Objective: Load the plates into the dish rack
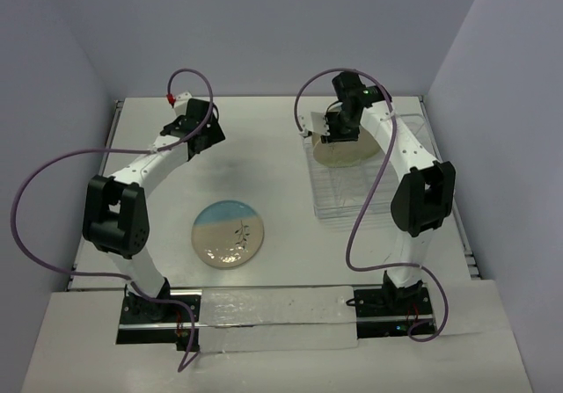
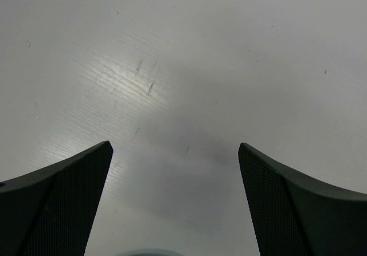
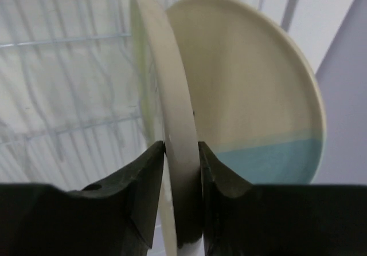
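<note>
There are three plates, one rack and two arms. One plate (image 1: 230, 233), blue on top and cream below with a dark sprig, lies flat on the table (image 1: 273, 138) in the lower middle of the top view, well apart from both grippers. The other two stand on edge in the wire rack (image 1: 365, 195) at the right of that view.

The right gripper (image 3: 182, 170) is closed on the rim of the nearer standing plate (image 3: 175, 113), with one finger (image 3: 143, 187) against each face. This plate is cream and seen edge-on. Just behind it stands the half-blue plate (image 3: 258, 95), its blue band low.

The left gripper (image 2: 175, 145) has its fingers spread wide apart. It holds nothing and touches nothing, with only bare table below it.

From above, the right gripper (image 1: 332, 129) sits over a single pale disc in the rack, and the two plates there cannot be told apart. Only the right wrist view separates them and shows the grip. Only the top view shows the plate lying flat and the left gripper (image 1: 209, 134) at the upper left.
</note>
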Action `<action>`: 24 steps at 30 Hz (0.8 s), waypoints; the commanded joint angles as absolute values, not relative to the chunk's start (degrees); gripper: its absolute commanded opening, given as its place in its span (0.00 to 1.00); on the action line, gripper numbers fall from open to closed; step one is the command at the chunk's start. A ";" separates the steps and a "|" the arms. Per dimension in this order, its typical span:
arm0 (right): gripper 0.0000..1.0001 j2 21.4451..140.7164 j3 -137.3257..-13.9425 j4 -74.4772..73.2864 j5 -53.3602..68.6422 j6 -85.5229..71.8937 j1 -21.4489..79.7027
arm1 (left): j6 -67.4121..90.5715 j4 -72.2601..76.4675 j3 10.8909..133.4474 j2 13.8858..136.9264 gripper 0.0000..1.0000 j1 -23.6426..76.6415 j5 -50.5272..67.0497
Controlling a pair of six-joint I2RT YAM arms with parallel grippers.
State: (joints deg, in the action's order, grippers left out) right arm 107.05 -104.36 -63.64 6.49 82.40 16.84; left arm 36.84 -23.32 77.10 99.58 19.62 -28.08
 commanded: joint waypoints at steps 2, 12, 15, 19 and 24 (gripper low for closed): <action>0.40 109.72 -106.75 -55.32 7.33 83.32 16.45 | 36.67 -22.57 80.10 101.04 0.99 19.16 -26.42; 0.60 108.28 -107.57 -53.18 6.33 81.79 16.82 | 37.60 -22.92 79.80 100.70 0.99 19.16 -26.52; 0.73 106.09 -106.89 -50.56 2.44 80.48 17.69 | 38.36 -23.22 79.48 100.39 0.99 19.16 -25.92; 0.82 103.51 -106.66 -47.16 1.17 77.41 18.24 | 39.40 -23.27 78.52 99.45 0.99 19.16 -25.33; 0.90 101.01 -106.78 -41.98 1.92 71.78 19.41 | 41.02 -24.25 76.94 97.34 0.99 19.16 -26.36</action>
